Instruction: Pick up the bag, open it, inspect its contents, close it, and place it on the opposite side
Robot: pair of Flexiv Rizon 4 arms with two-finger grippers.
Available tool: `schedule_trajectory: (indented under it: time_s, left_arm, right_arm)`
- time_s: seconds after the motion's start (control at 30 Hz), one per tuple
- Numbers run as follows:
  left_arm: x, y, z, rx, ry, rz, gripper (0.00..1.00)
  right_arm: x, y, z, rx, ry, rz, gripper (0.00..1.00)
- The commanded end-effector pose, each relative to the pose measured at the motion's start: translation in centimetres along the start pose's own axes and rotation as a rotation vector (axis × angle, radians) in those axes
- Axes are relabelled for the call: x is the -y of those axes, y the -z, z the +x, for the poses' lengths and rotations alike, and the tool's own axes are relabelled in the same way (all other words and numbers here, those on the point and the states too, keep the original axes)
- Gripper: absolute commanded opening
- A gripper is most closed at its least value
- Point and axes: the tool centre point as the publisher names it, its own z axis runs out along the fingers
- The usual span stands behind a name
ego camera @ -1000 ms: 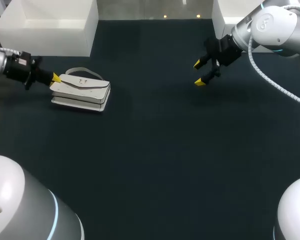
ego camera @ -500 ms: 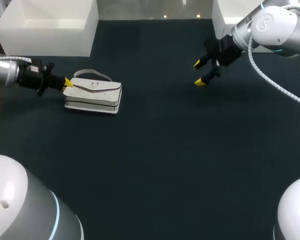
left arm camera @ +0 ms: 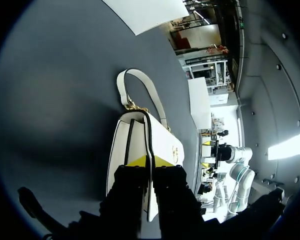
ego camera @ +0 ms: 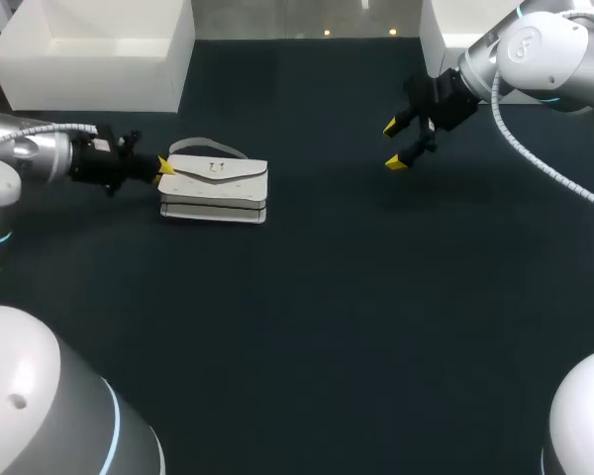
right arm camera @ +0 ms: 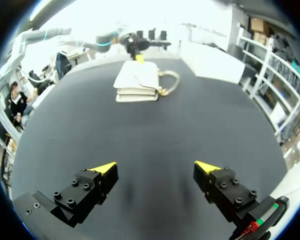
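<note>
Two materials dominate your scene, dark matte cloth and smooth white surfaces. Your dark cloth-covered table top (ego camera: 327, 327) is finely grained and flat. Along its far edge stand a plain white rectangular box at the far left (ego camera: 99, 49) and a second white box at the far right (ego camera: 445, 35), both hard-edged and smooth.

Next in size is the white leather-look handbag (ego camera: 215, 183). It is a flat rectangular envelope shape with a fold-over flap and dark piping on its seams. It lies on its side on the table, left of the middle and in the far half. Its curved white strap (ego camera: 210, 146) rests on the cloth at the bag's far side, and a small gold metal clasp (ego camera: 216, 167) sits on the flap.

Your left gripper (left arm camera: 150, 161) comes in low from the left to the bag's left end. Its black fingers are almost together, and the yellow tips pinch the bag's dark-trimmed edge from both sides. Your right gripper (ego camera: 393, 144) hangs above the far right of the table with its fingers spread wide and nothing between them. It is well apart from the bag.

For room, a wide stretch of cloth lies between the bag and your right gripper, and more runs toward the near side. The far-left box stands near the bag's far-left corner.
</note>
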Motion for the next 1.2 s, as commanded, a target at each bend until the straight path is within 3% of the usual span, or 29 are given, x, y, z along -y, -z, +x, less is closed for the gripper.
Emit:
schedule_trajectory:
  time_s: [0.03,0.43,0.8,1.2]
  left_arm:
    - [0.0,-1.5,0.9,0.001,-0.002,0.169,0.00]
    - [1.0,-5.6,2.4,-0.035,-0.022,0.086,0.00]
    - [1.6,-7.3,3.1,-0.051,-0.035,0.036,0.00]
    - [1.3,-10.5,4.6,-0.073,-0.052,-0.013,0.00]
  right_arm:
    - [0.0,0.0,-0.1,-0.003,0.001,-0.002,1.00]
    - [0.0,0.0,-0.1,-0.003,0.001,-0.002,1.00]
    - [0.0,0.0,-0.1,-0.003,0.001,-0.002,1.00]
    - [0.0,0.0,-0.1,-0.003,0.001,-0.002,1.00]
